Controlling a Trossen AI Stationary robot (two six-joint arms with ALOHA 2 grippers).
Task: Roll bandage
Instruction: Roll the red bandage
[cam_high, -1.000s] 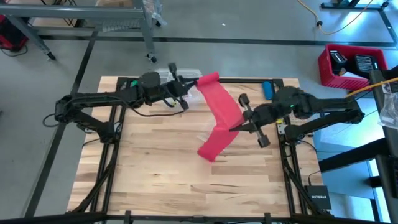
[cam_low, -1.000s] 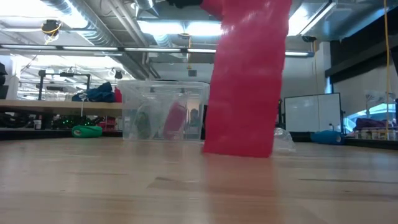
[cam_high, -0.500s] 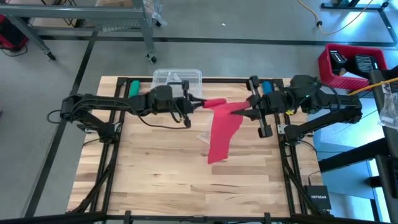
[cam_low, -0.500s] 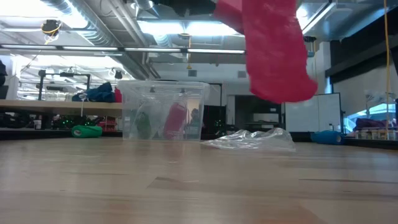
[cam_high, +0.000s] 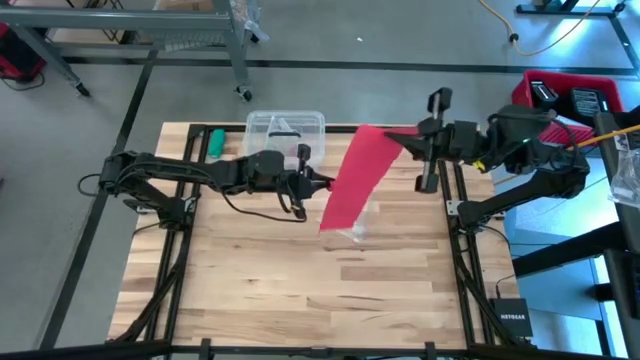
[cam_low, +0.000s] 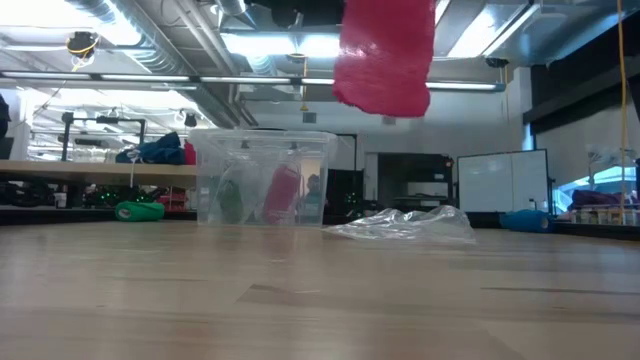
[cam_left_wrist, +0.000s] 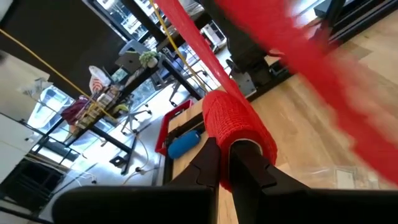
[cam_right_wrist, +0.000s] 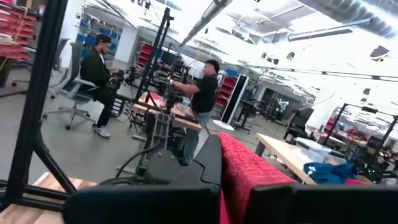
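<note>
The bandage (cam_high: 355, 180) hangs stretched above the worktop (cam_high: 300, 280), near the clear plastic box (cam_high: 285, 127). The left gripper (cam_high: 318, 182) clenches its rolled end; the right gripper (cam_high: 395, 133) clenches the strip. Overstretching could yank either end free.

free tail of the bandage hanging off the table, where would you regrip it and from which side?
Judging by the low view, take the bandage just above its loose bottom edge, which hangs clear of the table. Come in level, with one finger on each flat face: the strip is thin, so only its faces offer purchase. Both the left gripper and the right gripper already hold it.
</note>
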